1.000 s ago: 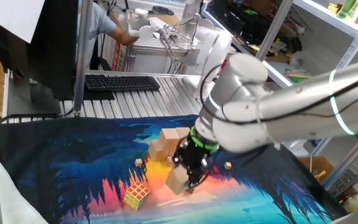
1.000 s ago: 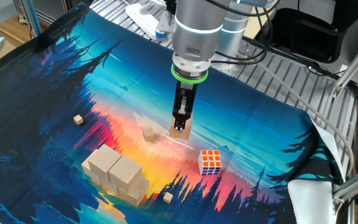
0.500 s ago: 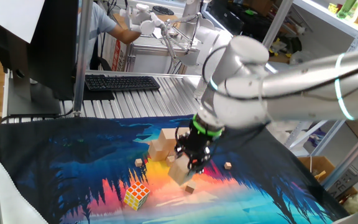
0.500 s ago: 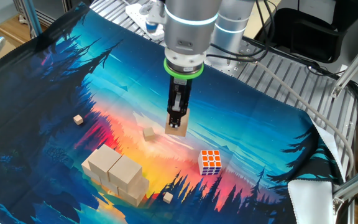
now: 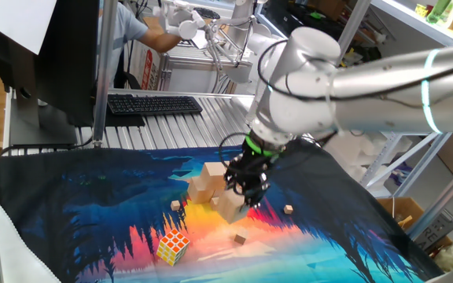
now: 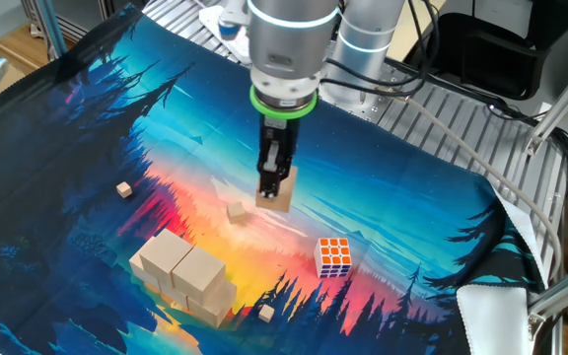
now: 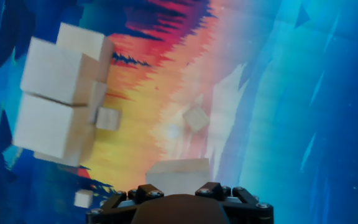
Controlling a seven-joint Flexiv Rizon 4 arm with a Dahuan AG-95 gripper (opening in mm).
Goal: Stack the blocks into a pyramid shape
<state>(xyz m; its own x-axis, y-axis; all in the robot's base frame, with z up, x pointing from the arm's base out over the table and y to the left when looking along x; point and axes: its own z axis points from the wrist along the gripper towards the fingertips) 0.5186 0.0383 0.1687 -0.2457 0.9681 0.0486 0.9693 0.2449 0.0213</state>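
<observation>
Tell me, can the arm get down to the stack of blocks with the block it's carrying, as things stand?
Probably yes. The fingers hold a block in the air above the mat, and nothing stands between it and the stack.

beneath my gripper (image 5: pixel 242 189) a forest-sunset cloth (image 5: pixel 93 212) covers the ribbed metal table (image 5: pixel 211 118). beyond it sit a black keyboard (image 5: pixel 154 104) and dark monitor (image 5: pixel 61 55); metal shelving (image 5: pixel 415 47) stands off to one side.

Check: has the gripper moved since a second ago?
Yes. In the other fixed view the gripper, shut on a block, has risen and shifted left, away from the Rubik's cube.
</observation>
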